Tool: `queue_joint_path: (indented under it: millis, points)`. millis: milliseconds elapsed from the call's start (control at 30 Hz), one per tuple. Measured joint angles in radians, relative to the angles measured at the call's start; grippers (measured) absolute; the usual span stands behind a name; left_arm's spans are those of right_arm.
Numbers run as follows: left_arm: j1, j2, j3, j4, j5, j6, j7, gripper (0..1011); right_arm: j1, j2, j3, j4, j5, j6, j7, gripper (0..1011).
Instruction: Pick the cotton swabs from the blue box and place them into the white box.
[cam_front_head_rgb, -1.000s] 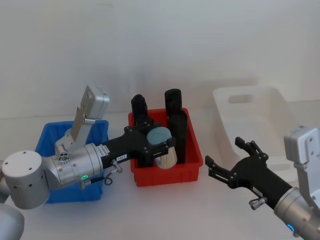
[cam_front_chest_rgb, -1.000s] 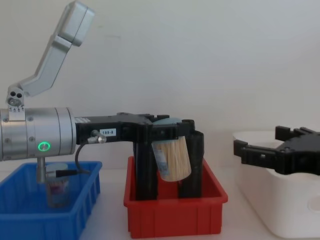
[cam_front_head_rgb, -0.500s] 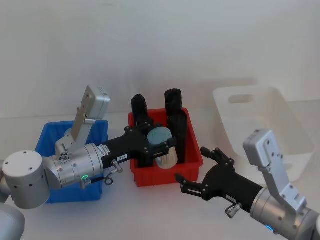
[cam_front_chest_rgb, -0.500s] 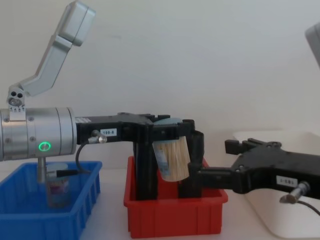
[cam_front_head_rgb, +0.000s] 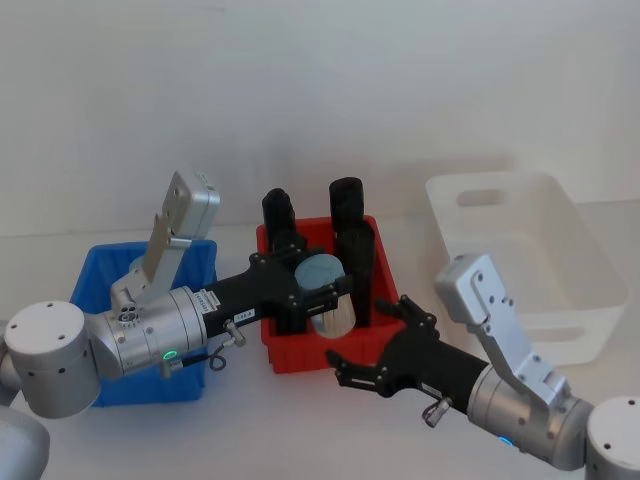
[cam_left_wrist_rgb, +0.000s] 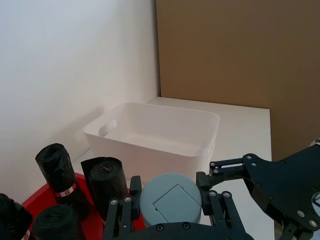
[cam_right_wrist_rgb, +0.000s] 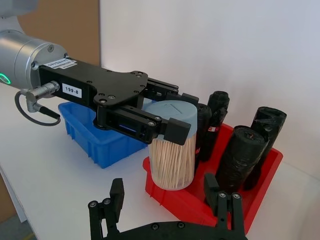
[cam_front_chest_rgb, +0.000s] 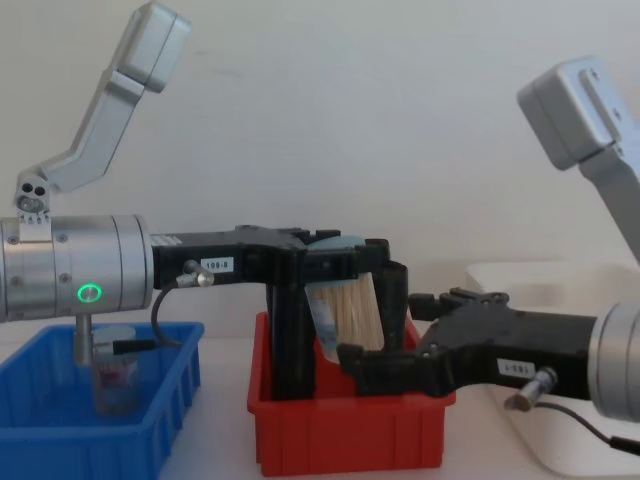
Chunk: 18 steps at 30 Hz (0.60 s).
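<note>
The left pincer (cam_front_head_rgb: 323, 293) is closed on a jar of cotton swabs (cam_right_wrist_rgb: 172, 160), its two fingers pressing the sides of the pale blue lid. It holds the jar in the air, slightly tilted, above the red bin (cam_front_chest_rgb: 340, 435) and just beside the black rolls (cam_front_head_rgb: 347, 200) that stand in it. The right pincer (cam_front_head_rgb: 375, 337) is spread wide open and empty, low at the front rim of the red bin. It is near the jar and pointed towards it, but apart from it (in the right wrist view the jar stands between its two open fingers, farther back).

I judge the step in hand to be a handover: the jar is out of the blue box (cam_front_chest_rgb: 70, 440) but far from the white box (cam_left_wrist_rgb: 150, 150), which stands well apart on the robot's right side of the tabletop (cam_front_head_rgb: 250, 430).

The next move calls for the right pincer to come around the lower part of the jar, below the left fingers, and close before the left one lets go. A second jar (cam_front_chest_rgb: 115, 375) waits in the blue box.
</note>
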Motion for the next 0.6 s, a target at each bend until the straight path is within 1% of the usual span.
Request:
queue_joint_path:
  millis: [233,600]
  points:
    - [0.000,0.000,0.000,0.000,0.000,0.000,0.000,670,0.027,-0.020,-0.008,0.037,-0.018,-0.006,-0.010,1001]
    - [0.000,0.000,0.000,0.000,0.000,0.000,0.000,671,0.066,-0.050,-0.019,0.099,-0.031,-0.046,-0.034,1002]
